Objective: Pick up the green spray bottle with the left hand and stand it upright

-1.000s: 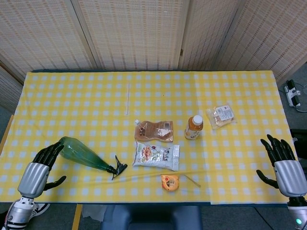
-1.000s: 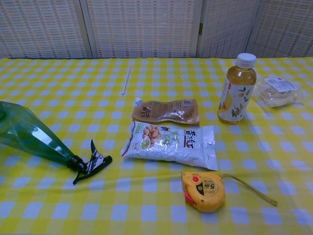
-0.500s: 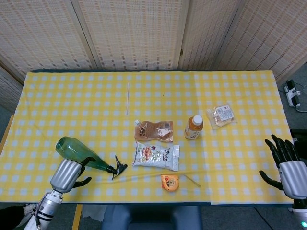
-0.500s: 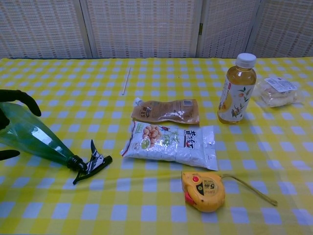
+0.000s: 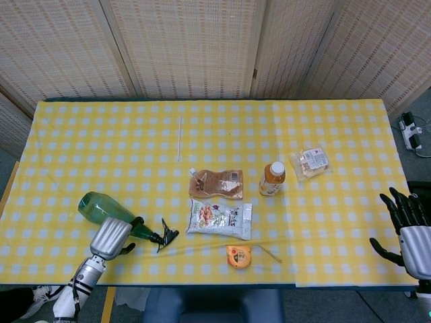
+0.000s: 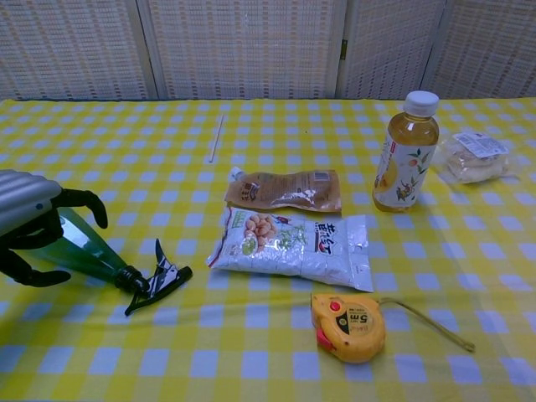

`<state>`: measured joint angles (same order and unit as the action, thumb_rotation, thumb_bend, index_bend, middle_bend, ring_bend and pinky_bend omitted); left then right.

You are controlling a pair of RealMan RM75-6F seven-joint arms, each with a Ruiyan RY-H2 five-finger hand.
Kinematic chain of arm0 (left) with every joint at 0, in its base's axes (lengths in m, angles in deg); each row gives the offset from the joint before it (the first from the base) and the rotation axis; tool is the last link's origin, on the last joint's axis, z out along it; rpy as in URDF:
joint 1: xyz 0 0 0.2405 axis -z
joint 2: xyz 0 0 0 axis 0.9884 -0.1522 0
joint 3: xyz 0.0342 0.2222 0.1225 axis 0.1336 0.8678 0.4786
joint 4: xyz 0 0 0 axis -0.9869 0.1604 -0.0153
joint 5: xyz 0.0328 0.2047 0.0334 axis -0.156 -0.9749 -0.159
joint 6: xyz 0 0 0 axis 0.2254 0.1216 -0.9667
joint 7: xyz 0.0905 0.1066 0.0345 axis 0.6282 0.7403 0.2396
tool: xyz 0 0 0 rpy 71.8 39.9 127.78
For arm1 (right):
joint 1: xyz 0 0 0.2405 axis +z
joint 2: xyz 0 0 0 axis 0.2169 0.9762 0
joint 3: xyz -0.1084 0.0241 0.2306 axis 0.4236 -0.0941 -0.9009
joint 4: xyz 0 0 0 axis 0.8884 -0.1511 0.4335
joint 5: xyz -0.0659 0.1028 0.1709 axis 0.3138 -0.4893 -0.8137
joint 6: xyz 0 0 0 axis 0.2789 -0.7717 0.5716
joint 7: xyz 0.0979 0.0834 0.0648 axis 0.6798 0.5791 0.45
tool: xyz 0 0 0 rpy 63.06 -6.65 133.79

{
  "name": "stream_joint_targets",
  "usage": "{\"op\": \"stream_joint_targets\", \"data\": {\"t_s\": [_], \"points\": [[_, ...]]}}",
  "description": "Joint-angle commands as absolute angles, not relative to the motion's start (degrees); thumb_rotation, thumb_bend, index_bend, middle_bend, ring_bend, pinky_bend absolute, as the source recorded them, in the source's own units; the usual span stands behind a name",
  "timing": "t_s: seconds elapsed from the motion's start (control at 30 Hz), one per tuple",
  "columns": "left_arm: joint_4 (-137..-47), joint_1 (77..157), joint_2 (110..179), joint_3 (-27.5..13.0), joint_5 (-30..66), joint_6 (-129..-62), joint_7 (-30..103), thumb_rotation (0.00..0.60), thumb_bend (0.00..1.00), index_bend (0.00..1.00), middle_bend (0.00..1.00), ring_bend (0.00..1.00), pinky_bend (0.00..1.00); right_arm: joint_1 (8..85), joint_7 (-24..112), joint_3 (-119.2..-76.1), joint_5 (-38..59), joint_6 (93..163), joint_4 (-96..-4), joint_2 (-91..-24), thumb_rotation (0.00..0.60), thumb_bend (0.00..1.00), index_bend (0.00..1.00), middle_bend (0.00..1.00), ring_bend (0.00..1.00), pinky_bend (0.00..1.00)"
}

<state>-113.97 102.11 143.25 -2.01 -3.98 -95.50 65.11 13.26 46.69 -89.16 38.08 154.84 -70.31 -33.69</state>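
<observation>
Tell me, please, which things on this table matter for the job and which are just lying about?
Job:
green plastic spray bottle, lying on its side
left hand, over its body

Lying about:
amber tea bottle
two snack pouches
yellow tape measure
wrapped snack

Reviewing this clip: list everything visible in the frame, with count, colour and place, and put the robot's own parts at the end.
green spray bottle: 1, green with black trigger head, lying on its side at the table's near left
straw: 1, white, far left of centre
brown pouch: 1, brown, centre
snack bag: 1, white and green, just in front of the pouch
tea bottle: 1, amber with white cap, upright, right of the pouch
wrapped snack: 1, clear wrap, right of the bottle
tape measure: 1, yellow-orange, near edge
tablecloth: 1, yellow and white check
left hand: 1, black and silver, fingers curled over the spray bottle
right hand: 1, open, at the table's right edge
</observation>
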Motion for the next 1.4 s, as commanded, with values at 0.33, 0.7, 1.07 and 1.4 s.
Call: {"op": "stream_joint_targets", "data": {"t_s": [0.33,0.7,1.07,1.4], "points": [[-107.55,105.51,148.80,-1.61,-3.45,-93.13,66.94,0.600,0.29,0.39,1.00,1.00,1.00,10.73,51.19,-90.01,36.31,158.09,-70.57,-31.11,0.600,0.27,0.00,0.00,0.00,0.00],[-104.69,106.55,150.25,-1.70,-0.02,-92.42,69.66,0.600,0.30,0.45,1.00,1.00,1.00,9.84,52.89,-89.35,36.92,158.03,-70.27,-29.99,0.600,0.27,0.00,0.00,0.00,0.00],[-107.41,105.68,148.27,-2.14,-1.87,-98.14,68.47,0.600,0.49,0.74,1.00,1.00,1.00,10.50,51.95,-89.12,37.43,156.25,-70.42,-30.12,0.600,0.27,0.00,0.00,0.00,0.00],[-121.29,102.61,141.02,-12.48,5.10,-106.28,47.40,0.600,0.54,0.74,1.00,1.00,1.00,10.13,52.71,-88.94,38.07,156.78,-70.44,-29.85,0.600,0.27,0.00,0.00,0.00,0.00]]}}
